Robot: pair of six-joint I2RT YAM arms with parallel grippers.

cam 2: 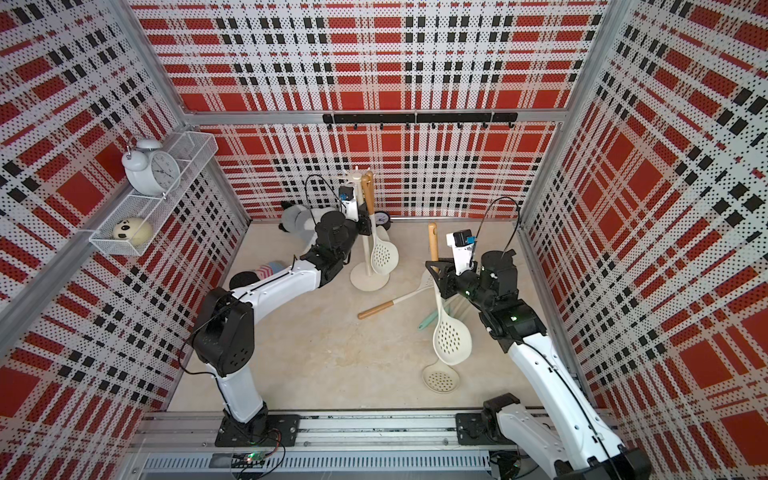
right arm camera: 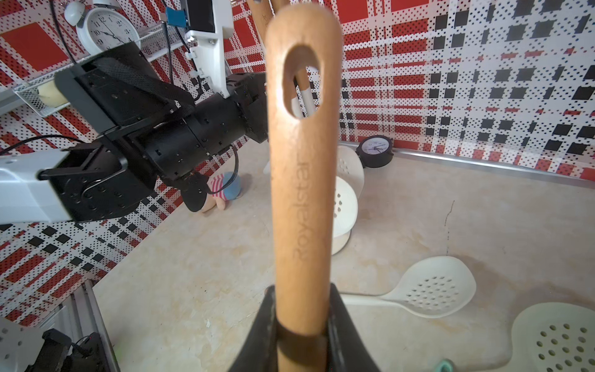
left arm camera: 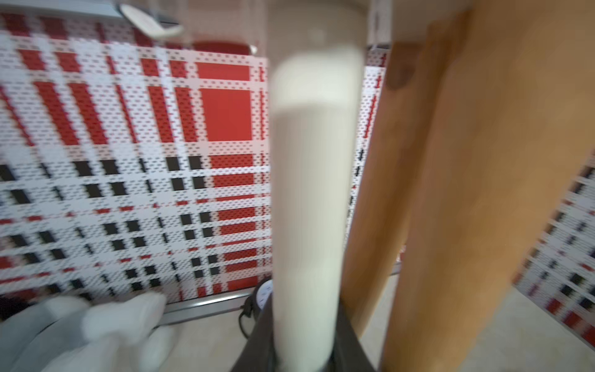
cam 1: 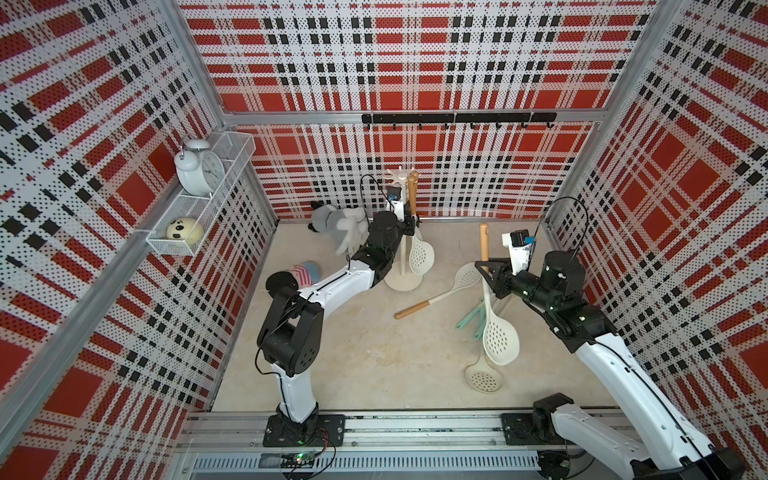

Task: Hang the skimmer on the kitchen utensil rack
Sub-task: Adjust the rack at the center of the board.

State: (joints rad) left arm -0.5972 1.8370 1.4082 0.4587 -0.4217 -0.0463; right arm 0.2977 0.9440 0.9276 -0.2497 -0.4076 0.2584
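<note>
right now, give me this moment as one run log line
left gripper: clamped on rack pole | right gripper: holding skimmer upright by handle | held skimmer: not yet hung

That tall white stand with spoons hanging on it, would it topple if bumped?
Probably top-heavy: the kitchen utensil rack is a slim pole on a disc base, with skimmers hung on one side. A knock up high could tip it. It looks rigid; the left gripper clamps its pole, likely steadying it.

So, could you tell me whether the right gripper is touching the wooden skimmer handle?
Touching. The right wrist view shows the right gripper shut on the skimmer handle, its jaws pressed against both sides.
</note>
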